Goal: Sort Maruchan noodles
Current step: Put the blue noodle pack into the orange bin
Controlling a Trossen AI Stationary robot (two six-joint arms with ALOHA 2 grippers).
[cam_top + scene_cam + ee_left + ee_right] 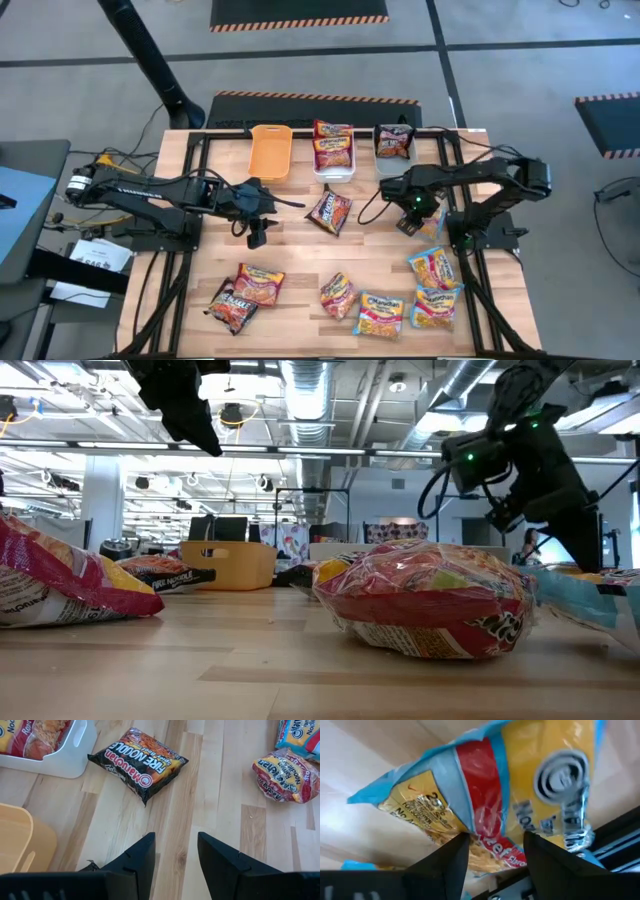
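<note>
Maruchan noodle packets lie flat on the wooden table. A dark red-black one (329, 210) (140, 762) lies mid-table. My left gripper (257, 237) (176, 845) hangs open above bare wood, short of that packet. My right gripper (410, 222) (495, 842) is open and points steeply down over a yellow-and-blue packet (432, 226) (495, 790) at the right. It is so close that the packet fills the right wrist view. Several more packets (378, 313) lie along the near edge. My right gripper comes from above, its open fingers (460, 845) set over the red band across the yellow-and-blue packet's middle (487, 817). The packet lies flat on the table. Whether the fingertips touch it, I cannot tell.
Three bins stand at the far edge. One is orange (270, 150), one is white (345, 172) with red-orange packets in it, and one is grey (392, 163) with a dark packet in it. Black frame rails (190, 180) run along both sides of the table. Bare wood shows between the arms.
</note>
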